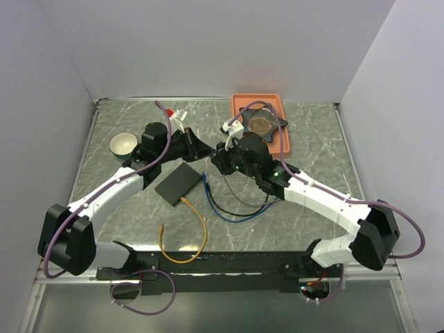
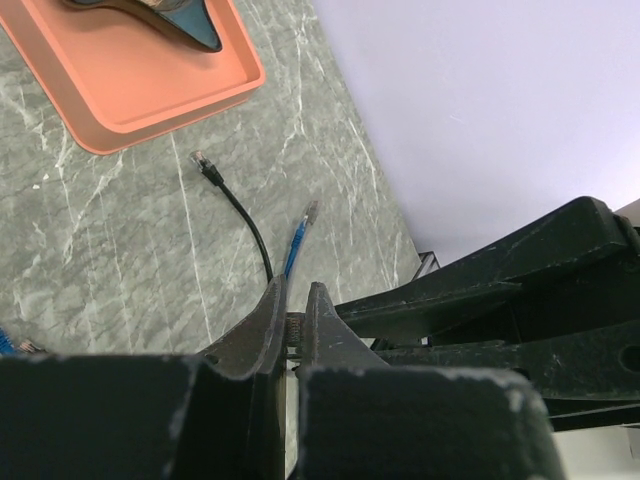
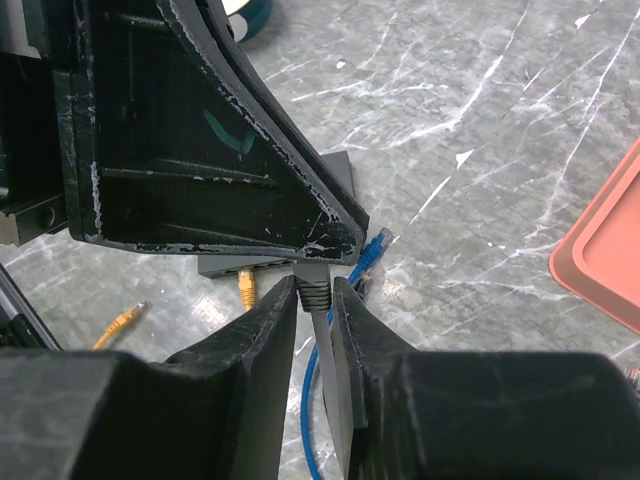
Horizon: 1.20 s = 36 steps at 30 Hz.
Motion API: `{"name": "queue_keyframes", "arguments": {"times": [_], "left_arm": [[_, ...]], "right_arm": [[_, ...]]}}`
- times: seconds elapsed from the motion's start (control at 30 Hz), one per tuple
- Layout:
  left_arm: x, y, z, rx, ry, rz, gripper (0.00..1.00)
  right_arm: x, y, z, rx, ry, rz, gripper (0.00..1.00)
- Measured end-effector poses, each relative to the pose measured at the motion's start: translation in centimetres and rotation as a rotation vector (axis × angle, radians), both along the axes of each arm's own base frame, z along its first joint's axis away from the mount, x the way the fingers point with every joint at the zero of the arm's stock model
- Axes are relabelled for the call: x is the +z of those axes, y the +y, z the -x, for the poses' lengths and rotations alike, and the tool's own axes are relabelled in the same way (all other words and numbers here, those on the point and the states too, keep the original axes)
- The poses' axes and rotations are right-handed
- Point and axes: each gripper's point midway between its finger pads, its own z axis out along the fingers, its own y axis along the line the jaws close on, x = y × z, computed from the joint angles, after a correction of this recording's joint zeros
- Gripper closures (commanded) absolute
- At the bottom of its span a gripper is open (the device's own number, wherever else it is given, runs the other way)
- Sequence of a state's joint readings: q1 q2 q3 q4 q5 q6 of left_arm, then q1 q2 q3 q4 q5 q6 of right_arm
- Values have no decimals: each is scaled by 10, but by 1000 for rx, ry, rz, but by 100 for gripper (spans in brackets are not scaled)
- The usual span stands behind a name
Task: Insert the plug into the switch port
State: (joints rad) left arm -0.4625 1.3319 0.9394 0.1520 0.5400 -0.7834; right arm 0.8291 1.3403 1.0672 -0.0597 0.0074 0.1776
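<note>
I judge a regrasp under way: left end effector [image 2: 296,296] pressed onto the plug [image 3: 312,275], right end effector [image 3: 316,292] pinching it too; next, free the left and align with the switch port [image 1: 193,189].

The table [image 1: 326,163] looks like grey veined stone, smooth with a faint sheen. The tray [image 2: 130,95], upper left of the left wrist view, is smooth matt orange plastic. The switch [image 1: 179,184] is matt black. The left finger [image 3: 200,150] is black plastic, scuffed white along its edges. The grey cable [image 3: 313,290] has a ribbed rubbery boot. The bowl [image 1: 122,144] is glossy.
</note>
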Motion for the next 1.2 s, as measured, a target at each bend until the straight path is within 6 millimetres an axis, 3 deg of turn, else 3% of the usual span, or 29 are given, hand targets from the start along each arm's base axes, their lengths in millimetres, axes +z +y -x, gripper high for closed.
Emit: {"name": "queue_keyframes", "arguments": {"times": [0.1, 0.37, 0.53, 0.63, 0.67, 0.77, 1.2], "left_arm": [[0, 0, 0, -1, 0, 0, 99], [0, 0, 0, 3, 0, 0, 99], [0, 0, -1, 3, 0, -1, 88], [-2, 1, -2, 12, 1, -10, 58], [-3, 2, -2, 15, 3, -14, 31], [-7, 7, -8, 60, 11, -41, 1], [-22, 68, -34, 443, 51, -200, 4]], "right_arm": [[-1, 1, 1, 3, 2, 3, 72], [-4, 2, 0, 6, 1, 11, 99], [-4, 1, 0, 3, 0, 13, 100], [-5, 2, 0, 3, 2, 14, 100], [-5, 2, -1, 2, 3, 15, 100], [-7, 2, -1, 2, 8, 20, 100], [-9, 2, -1, 4, 13, 27, 100]]}}
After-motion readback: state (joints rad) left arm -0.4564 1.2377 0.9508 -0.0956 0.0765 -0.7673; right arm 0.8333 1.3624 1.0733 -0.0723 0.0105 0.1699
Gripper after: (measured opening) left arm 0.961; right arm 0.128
